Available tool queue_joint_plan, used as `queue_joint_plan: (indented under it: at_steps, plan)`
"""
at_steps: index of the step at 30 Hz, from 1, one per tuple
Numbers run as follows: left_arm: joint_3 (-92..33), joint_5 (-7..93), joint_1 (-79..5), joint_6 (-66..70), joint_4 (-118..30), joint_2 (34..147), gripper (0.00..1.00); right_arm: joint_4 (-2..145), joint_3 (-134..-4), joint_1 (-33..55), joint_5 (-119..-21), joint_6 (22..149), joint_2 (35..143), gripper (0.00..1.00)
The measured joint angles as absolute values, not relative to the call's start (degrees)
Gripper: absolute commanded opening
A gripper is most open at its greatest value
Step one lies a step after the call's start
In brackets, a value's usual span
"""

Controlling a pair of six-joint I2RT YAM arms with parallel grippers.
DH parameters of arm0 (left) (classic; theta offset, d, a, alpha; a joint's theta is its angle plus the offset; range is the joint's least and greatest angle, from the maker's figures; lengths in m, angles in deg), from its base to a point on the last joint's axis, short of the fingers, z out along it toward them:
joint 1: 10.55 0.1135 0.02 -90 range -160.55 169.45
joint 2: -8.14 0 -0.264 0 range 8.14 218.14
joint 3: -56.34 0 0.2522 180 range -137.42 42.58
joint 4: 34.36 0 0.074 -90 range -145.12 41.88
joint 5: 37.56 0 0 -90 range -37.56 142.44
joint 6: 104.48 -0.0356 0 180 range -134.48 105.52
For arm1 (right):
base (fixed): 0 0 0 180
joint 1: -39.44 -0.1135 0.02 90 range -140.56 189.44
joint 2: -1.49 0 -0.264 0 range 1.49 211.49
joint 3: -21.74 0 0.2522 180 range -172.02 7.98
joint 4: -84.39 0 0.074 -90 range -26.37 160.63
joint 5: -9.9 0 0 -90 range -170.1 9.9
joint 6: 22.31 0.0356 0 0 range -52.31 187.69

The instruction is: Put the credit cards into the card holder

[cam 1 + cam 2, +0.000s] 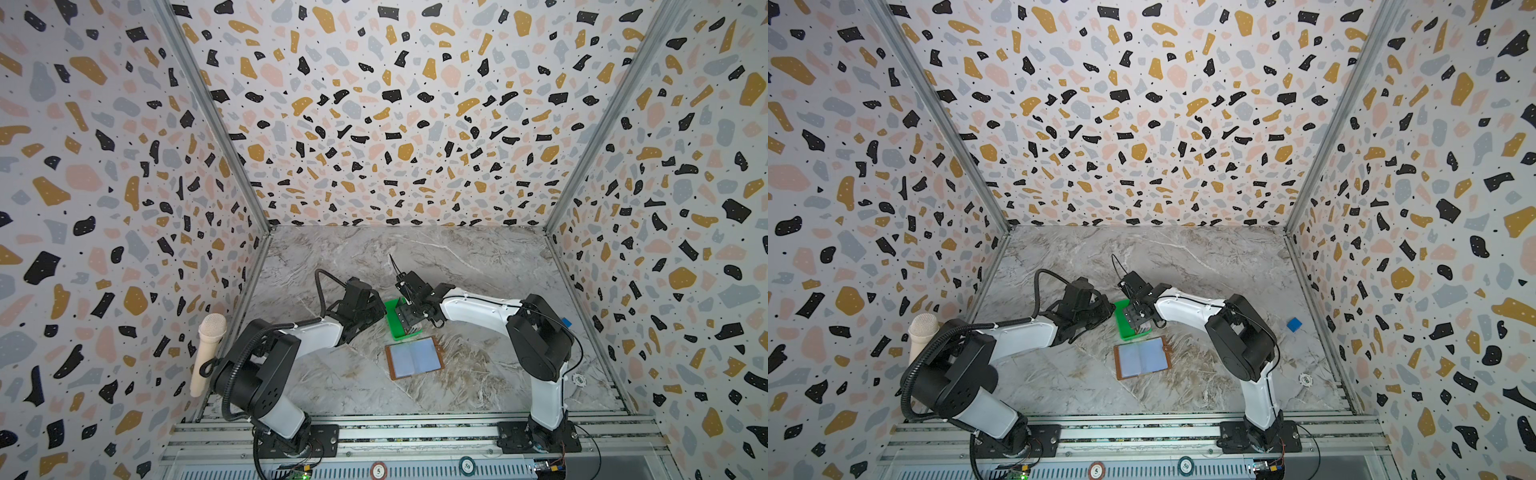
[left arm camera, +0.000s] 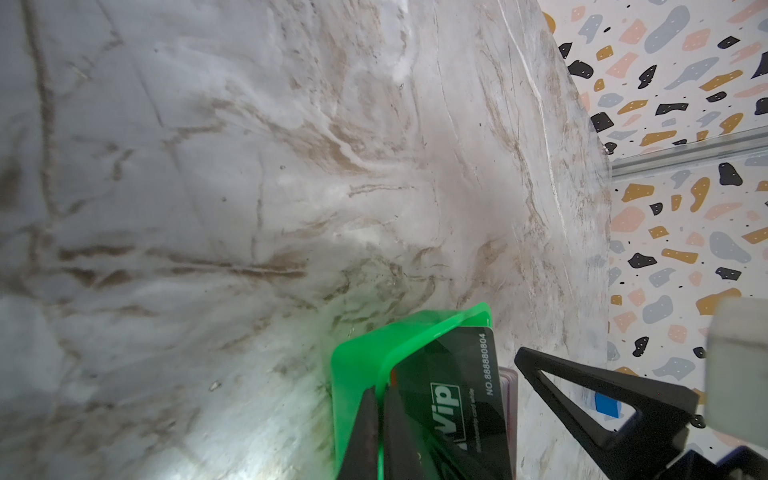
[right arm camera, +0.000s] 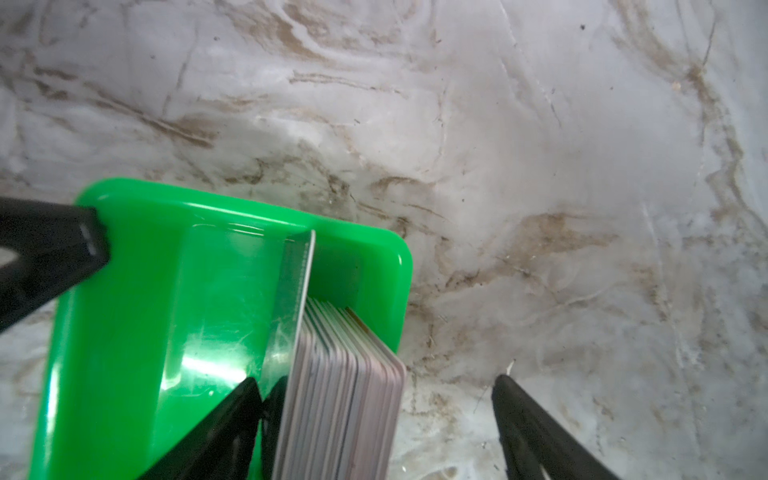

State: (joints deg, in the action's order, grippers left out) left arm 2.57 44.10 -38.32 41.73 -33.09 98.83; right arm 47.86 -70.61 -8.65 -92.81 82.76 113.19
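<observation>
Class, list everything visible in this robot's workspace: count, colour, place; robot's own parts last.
table: one, grey marble, work surface.
tray: one, green, at its middle.
cards: one stack, mostly pale, one black, upright in the tray.
card holder: one, brown, open flat, in front of the tray.
cube: one, blue, far right.
chips: three; white at right, red and green along the front edge.
microphone: one, cream, far left.
left gripper: black, shut on the tray's wall.
right gripper: black, open, straddling the cards.
</observation>
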Motion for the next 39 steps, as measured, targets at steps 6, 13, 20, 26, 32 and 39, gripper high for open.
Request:
queue_joint_plan:
  at_steps: [6,13,20,26,32,39]
  plan:
    - [2.49,43.92,-38.32,41.71,-33.07,98.85,0.00,47.60,-71.18,-9.16,-93.96,82.44,113.19,0.72]
    - [2.46,43.79,-38.32,41.73,-33.03,98.88,0.00,46.92,-72.14,-10.10,-95.01,81.61,113.19,0.52]
    - [2.46,43.09,-38.48,42.08,-32.76,99.49,0.00,47.27,-72.62,-10.77,-94.60,81.67,113.19,0.30]
    - [2.46,42.85,-38.52,42.17,-32.17,99.58,0.00,47.25,-72.84,-10.99,-94.49,81.93,113.19,0.30]
    - [2.46,42.50,-38.52,42.17,-32.13,99.58,0.00,47.03,-72.84,-10.82,-94.82,82.15,113.19,0.50]
    - [2.46,42.26,-38.52,42.14,-32.41,99.60,0.00,46.12,-72.84,-9.66,-96.37,82.11,113.19,0.52]
